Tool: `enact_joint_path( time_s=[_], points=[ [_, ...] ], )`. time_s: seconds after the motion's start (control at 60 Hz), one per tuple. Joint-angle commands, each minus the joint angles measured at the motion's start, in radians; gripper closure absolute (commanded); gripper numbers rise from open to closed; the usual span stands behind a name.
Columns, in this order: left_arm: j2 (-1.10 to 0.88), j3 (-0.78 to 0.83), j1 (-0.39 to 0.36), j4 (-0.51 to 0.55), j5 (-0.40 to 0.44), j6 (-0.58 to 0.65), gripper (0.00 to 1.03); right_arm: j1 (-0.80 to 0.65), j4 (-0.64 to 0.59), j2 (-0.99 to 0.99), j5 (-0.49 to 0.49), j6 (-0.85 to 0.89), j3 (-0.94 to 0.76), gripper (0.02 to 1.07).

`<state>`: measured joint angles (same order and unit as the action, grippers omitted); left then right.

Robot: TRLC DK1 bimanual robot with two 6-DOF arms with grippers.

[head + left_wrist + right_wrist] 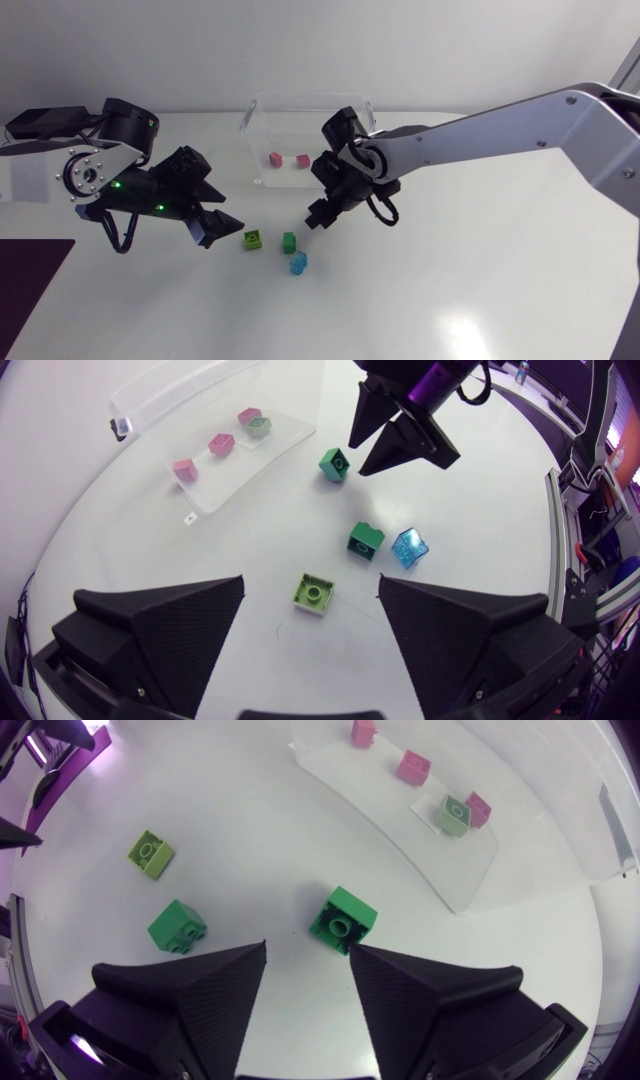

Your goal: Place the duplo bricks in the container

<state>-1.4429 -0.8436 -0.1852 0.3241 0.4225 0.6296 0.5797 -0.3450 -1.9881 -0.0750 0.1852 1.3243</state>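
Right gripper [307, 955] hangs low over the table [480, 300], fingers apart and holding nothing. A green brick [343, 920] sits just ahead of its fingertips, off toward one finger rather than centred in the gap. My read is that it's lined up for this pick but needs a small sideways shift before closing. Left gripper [222, 212] is also open and empty, held higher up on its own side with the lime brick [314, 592] on the table ahead of the gap between its fingers. It's likely staged there so the two arms split the pile without crossing. A second green brick [366, 540] and a blue brick [411, 547] sit side by side between the two grippers, so whichever arm goes for one risks nudging the other. The clear container [300, 97] is behind the loose bricks, near the right gripper, so the carry is short. It already holds pink bricks [276, 158] and a pale green brick [452, 813]. Four bricks are left on the table.
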Motion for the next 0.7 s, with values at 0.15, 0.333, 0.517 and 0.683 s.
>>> enact_joint_path(
  time_s=[0.15,0.333,0.517,0.683],
  points=[
    [-0.005,0.024,0.009,0.009,0.013,0.025,0.10,-0.015,-0.072,-0.094,0.006,-0.089,0.115,0.19],
    [-0.005,0.021,0.007,0.009,0.015,0.025,0.10,-0.030,-0.123,-0.138,0.004,-0.125,0.179,0.19],
    [-0.005,0.023,0.009,0.009,0.015,0.027,0.10,-0.040,-0.184,-0.189,0.003,-0.158,0.251,0.19],
    [-0.004,0.031,0.009,0.007,0.018,0.030,0.10,-0.038,-0.233,-0.232,-0.002,-0.178,0.311,0.22]
  ],
)
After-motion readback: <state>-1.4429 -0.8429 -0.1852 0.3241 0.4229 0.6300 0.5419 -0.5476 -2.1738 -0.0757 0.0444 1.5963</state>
